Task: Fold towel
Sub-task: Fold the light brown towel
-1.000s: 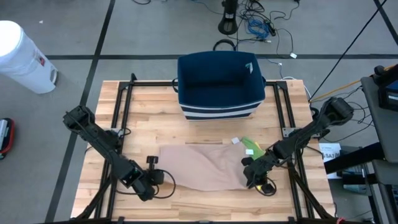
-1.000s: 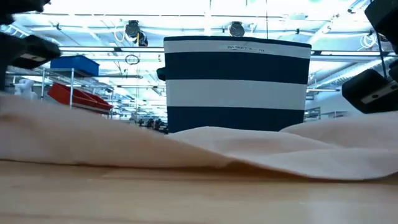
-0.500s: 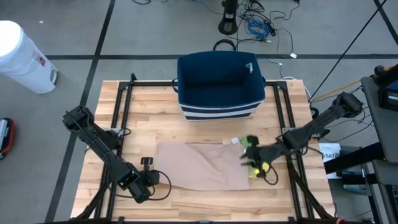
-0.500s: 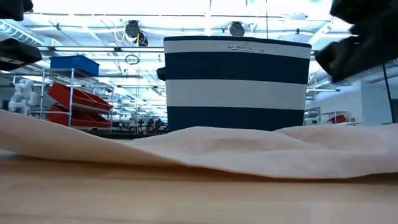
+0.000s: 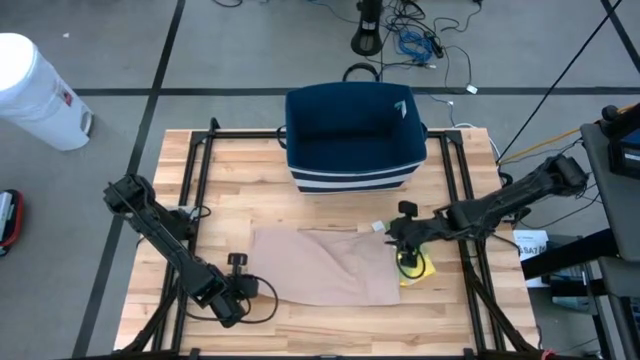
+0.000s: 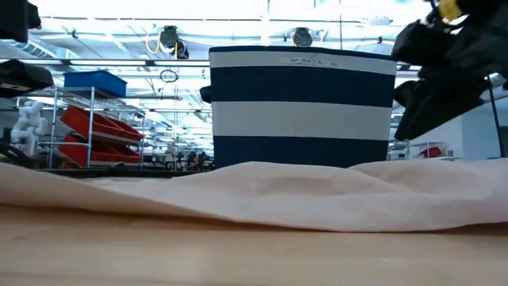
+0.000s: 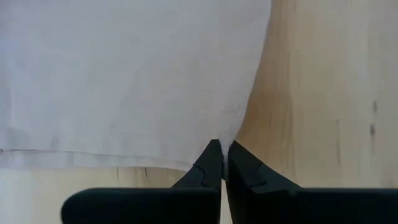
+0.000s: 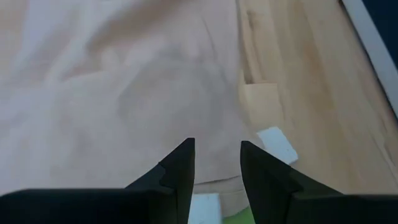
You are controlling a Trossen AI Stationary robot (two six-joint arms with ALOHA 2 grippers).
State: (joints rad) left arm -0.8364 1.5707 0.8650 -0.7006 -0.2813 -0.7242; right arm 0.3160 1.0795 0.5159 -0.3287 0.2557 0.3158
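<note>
The towel (image 5: 325, 265) lies spread on the near half of the wooden table (image 5: 250, 190), in front of the striped basket (image 5: 352, 140). It looks thin, soft and light; it sags and ripples in the low view, so I judge it will drape and slide rather than hold a shape, and is best taken by a corner or hem.

The left gripper (image 7: 222, 163) is at the towel's near left corner, fingers pinched tight on the hem. The right gripper (image 8: 216, 163) hovers above the towel's far right corner with fingers apart, holding nothing. A white tag (image 8: 277, 144) and a yellow-green object (image 5: 415, 268) sit just beside the towel's right edge.

Bare wood lies left of the towel and between it and the basket. The black frame rails (image 5: 200, 160) and the basket hem in wide swings.
</note>
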